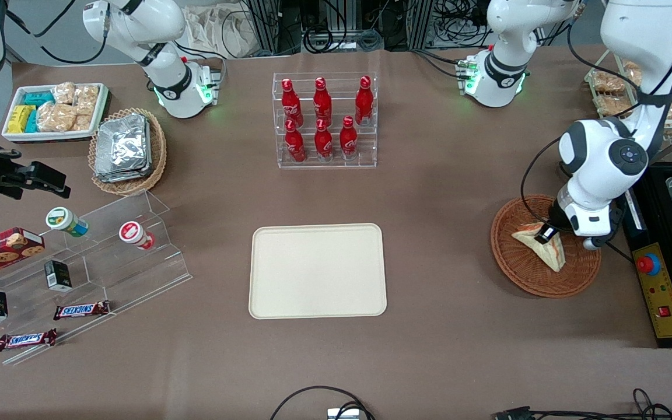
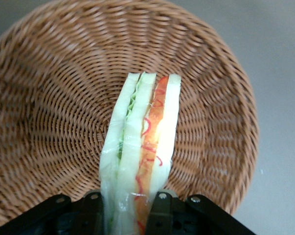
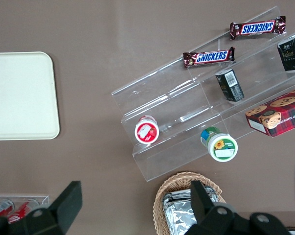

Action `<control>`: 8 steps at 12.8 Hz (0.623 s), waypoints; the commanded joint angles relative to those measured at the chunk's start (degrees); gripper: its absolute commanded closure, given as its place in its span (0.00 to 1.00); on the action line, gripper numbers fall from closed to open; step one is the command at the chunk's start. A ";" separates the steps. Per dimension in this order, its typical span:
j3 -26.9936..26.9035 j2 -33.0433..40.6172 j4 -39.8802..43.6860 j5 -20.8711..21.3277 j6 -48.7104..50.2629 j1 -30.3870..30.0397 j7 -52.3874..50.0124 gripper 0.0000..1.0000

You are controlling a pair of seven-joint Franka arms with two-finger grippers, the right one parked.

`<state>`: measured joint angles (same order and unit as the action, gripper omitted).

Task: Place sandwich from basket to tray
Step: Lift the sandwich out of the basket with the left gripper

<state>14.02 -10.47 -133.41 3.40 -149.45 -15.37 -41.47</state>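
Cream-beige and bare, the tray point(image 1: 317, 270) lies nearest the front camera at the middle of the table, well apart from the work going on toward the working arm's end. There the reddish-brown wicker basket point(image 1: 545, 248) holds the sandwich point(image 1: 540, 243), a pale wedge whose green and red-orange layers show along its edge, and the gripper point(image 1: 546, 234) is down inside the basket with its two fingers point(image 2: 159, 211) closed on either side of the wedge's narrow end, gripping the sandwich. In the wrist view the bread point(image 2: 142, 147) stands on edge between the black pads, and its outer end seems to rest on or hang just over the weave; I cannot tell which. The hold looks shallow and sits at one end only, so the main risk, as I judge it, is the soft wedge sagging, pivoting or sliding out once lifted, or the layers being squeezed apart by the pinch; a drag across the basket's raised rim could also tip or shift the basket. The fingertips show near the frame's bottom edge in the wrist view, and from the front the arm's wrist covers part of the basket. Farther off, the rack of red bottles point(image 1: 324, 119) stands above the tray, well clear of any path.
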 commanded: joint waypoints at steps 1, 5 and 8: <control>0.91 3.79 5.50 0.55 12.20 0.08 9.89 0.81; 5.13 3.26 15.01 1.51 23.76 0.08 16.67 0.80; 8.21 2.65 19.40 2.84 28.24 0.08 21.24 0.80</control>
<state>20.81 -6.84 -117.60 5.29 -124.50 -15.24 -23.27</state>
